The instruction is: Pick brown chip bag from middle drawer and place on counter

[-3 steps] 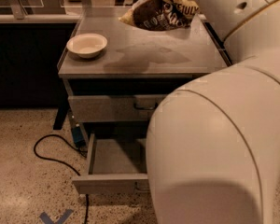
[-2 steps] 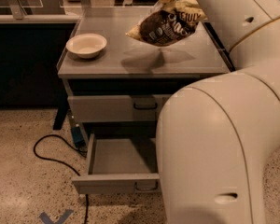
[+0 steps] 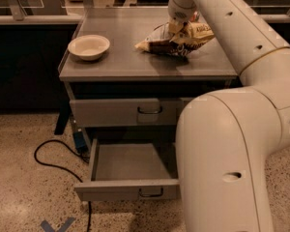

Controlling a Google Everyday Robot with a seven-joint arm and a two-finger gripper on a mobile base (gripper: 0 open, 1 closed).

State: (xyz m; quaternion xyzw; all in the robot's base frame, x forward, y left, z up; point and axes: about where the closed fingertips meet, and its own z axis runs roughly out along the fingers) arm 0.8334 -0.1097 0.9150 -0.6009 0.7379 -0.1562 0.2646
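Note:
The brown chip bag [image 3: 176, 40] lies on the counter [image 3: 130, 62], right of centre towards the back. My gripper [image 3: 178, 29] comes down from above and is shut on the bag's top edge. The middle drawer [image 3: 128, 164] is pulled open below the counter, and the part of its inside that shows is bare. My large white arm [image 3: 222, 144] covers the drawer's right side and the right front of the cabinet.
A white bowl [image 3: 89, 46] sits on the counter's left side. A taller-fronted grey drawer [image 3: 121, 112] above the open one is closed. A black cable [image 3: 53, 161] loops on the speckled floor at the left. Dark cabinets stand behind.
The bag has come down from being held above the counter's back right corner and now rests on the counter. My arm has shifted, and covers less of the view.

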